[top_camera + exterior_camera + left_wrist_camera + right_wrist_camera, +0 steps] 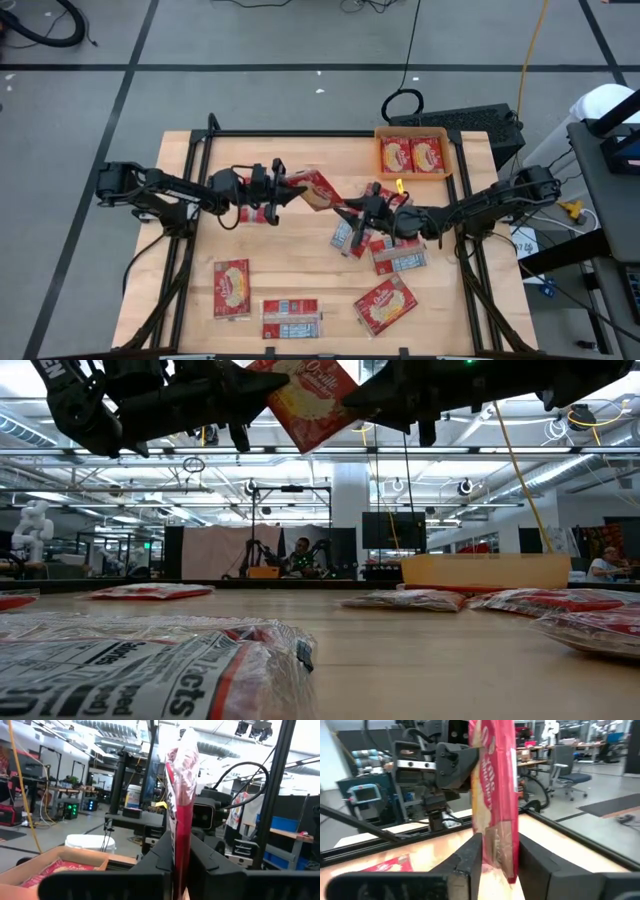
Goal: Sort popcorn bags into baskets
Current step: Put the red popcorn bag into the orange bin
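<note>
A red popcorn bag point(316, 188) with a cream-yellow picture hangs in the air over the table's middle, between my two grippers. My left gripper point(281, 188) is shut on its left end. My right gripper point(352, 207) is open, one finger on each side of the bag's right end point(495, 845); whether a finger touches it I cannot tell. The orange basket point(450, 155) stands at the far right with two bags in it. Several more bags point(231, 288) lie flat on the table. My left gripper pinches the bag's left end point(176, 840) between its two fingers. The fingers come level from the table's left. The bag stands on edge, reaching away from the fingers toward the right gripper. It is lifted clear of the table point(310, 400).
Loose bags point(400, 258) lie near the front edge point(291, 318) point(385, 303) and below the right arm point(345, 235). A black frame point(300, 133) runs around the tabletop. Bare wood shows between the front bags and the grippers.
</note>
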Action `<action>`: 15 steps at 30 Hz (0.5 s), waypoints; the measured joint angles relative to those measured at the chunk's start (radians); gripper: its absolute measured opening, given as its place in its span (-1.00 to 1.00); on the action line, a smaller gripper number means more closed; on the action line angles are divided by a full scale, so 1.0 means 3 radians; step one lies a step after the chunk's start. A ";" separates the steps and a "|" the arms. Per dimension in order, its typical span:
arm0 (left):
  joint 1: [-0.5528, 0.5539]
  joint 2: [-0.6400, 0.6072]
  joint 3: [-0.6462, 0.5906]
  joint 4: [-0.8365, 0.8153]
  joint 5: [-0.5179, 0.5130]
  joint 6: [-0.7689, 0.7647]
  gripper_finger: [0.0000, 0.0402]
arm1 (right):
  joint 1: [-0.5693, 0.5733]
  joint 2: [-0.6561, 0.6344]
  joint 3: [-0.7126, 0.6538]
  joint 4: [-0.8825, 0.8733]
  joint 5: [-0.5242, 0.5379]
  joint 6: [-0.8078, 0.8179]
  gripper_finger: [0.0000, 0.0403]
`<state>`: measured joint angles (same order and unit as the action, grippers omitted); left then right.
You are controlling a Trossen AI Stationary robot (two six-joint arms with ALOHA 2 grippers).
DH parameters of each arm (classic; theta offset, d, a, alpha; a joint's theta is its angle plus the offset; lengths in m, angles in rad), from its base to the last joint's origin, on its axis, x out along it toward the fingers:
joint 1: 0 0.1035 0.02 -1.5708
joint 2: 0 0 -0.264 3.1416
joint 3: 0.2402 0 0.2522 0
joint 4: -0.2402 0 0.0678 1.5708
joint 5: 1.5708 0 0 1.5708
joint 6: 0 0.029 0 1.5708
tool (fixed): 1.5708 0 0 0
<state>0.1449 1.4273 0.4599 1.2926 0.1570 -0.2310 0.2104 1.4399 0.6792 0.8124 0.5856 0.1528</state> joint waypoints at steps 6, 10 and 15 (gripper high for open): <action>-0.0032 0.0000 0.0001 0.0000 -0.0004 0.0000 -0.92 | -0.0048 0.0000 0.0000 0.0015 0.0049 -0.0025 -0.80; -0.0032 -0.0001 0.0001 -0.0023 -0.0003 0.0082 -0.74 | -0.0048 0.0000 -0.0002 0.0010 0.0046 -0.0163 -0.96; -0.0032 -0.0005 0.0004 -0.0214 -0.0004 0.0308 -0.28 | -0.0065 -0.0162 -0.0005 -0.0202 0.0057 -0.0212 -0.93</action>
<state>0.1352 1.4258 0.4610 1.2285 0.1558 -0.1385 0.1909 1.3913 0.6777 0.7519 0.6026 0.0891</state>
